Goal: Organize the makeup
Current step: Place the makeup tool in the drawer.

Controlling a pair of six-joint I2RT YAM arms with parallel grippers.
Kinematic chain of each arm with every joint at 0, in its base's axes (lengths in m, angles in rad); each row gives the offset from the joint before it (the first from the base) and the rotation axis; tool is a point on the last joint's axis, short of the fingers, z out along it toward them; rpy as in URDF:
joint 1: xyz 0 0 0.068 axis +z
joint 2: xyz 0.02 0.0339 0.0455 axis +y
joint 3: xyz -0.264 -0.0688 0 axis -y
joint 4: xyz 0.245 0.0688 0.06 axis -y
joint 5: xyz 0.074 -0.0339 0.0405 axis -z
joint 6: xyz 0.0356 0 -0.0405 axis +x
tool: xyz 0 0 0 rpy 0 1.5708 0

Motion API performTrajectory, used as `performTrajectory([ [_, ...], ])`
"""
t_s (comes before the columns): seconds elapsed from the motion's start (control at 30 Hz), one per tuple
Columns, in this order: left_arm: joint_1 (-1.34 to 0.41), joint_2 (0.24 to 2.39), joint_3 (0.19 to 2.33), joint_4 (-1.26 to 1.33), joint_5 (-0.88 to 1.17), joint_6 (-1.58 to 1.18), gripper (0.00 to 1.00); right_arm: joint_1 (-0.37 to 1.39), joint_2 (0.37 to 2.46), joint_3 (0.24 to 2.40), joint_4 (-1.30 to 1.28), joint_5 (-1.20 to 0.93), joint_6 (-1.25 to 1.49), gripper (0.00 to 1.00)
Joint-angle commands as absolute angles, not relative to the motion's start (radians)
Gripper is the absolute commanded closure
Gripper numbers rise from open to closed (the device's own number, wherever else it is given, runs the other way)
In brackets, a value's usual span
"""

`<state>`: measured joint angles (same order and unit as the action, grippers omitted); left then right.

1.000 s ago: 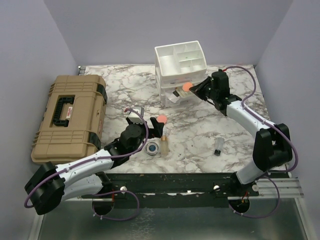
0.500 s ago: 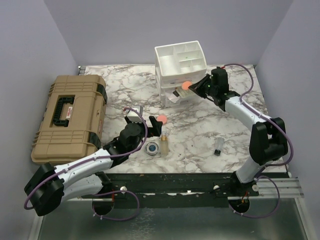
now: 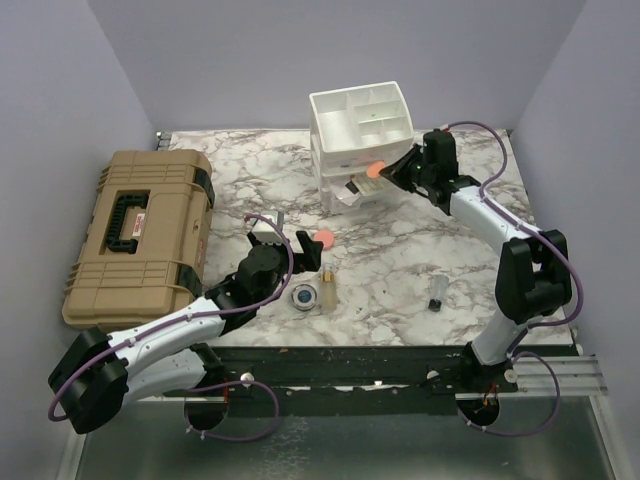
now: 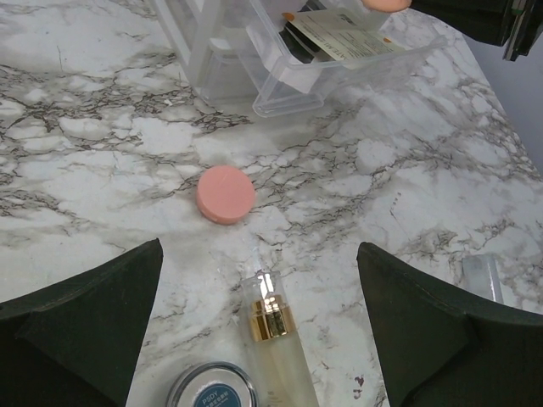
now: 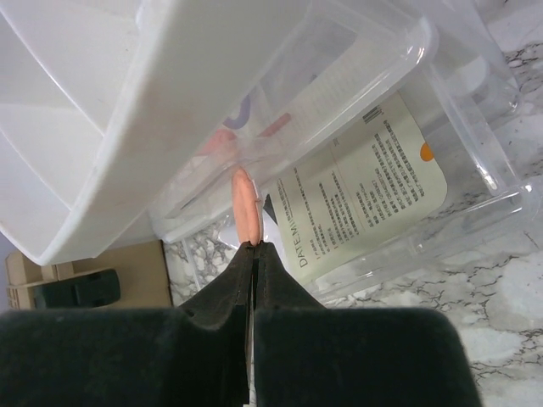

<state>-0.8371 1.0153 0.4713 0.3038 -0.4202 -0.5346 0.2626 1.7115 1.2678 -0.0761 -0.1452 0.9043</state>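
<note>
Right hand [image 5: 252, 247] pinches a pink puff [image 5: 246, 203] edge-on above the organizer's [image 3: 360, 120] open drawer [image 5: 475, 212], its lower rim hidden. Left hand [image 4: 259, 254] gapes wide before the organizer, over an amber bottle [image 4: 278, 348] lying cap-toward it, base cropped.

A pink round puff [image 4: 226, 194] is shown flat on the marble desk [image 3: 400, 260]; a small amber bottle [image 4: 276, 343] is laid just beside a round blue compact [image 3: 305, 296]; a second pink puff [image 5: 245, 208] is held edge-on.

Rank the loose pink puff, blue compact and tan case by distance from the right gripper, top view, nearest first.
From the right gripper, holding a second puff:
1. Loose pink puff, mid-table.
2. Blue compact, near front edge.
3. Tan case, far left.
</note>
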Motion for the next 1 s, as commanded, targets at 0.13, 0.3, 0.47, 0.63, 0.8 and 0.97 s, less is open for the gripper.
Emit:
performTrajectory([
  [0.13, -0.830, 1.000, 0.495, 0.292, -0.417, -0.550, 0.01, 0.258, 1.732, 1.299, -0.133, -0.114, 0.863, 0.98],
  [0.3, -0.830, 1.003, 0.491, 0.295, -0.411, -0.564, 0.01, 0.257, 1.712, 1.246, -0.101, -0.111, 0.890, 0.98],
  [0.47, -0.828, 1.006, 0.486, 0.297, -0.402, -0.575, 0.01, 0.258, 1.727, 1.275, -0.126, -0.130, 0.877, 0.98],
  [0.63, -0.828, 1.008, 0.488, 0.300, -0.398, -0.572, 0.01, 0.258, 1.756, 1.334, -0.168, -0.090, 0.852, 0.96],
  [0.8, -0.828, 0.994, 0.491, 0.297, -0.419, -0.571, 0.01, 0.256, 1.769, 1.359, -0.165, -0.083, 0.850, 0.92],
  [0.97, -0.828, 0.992, 0.503, 0.289, -0.428, -0.549, 0.01, 0.256, 1.788, 1.390, -0.184, -0.085, 0.843, 0.86],
])
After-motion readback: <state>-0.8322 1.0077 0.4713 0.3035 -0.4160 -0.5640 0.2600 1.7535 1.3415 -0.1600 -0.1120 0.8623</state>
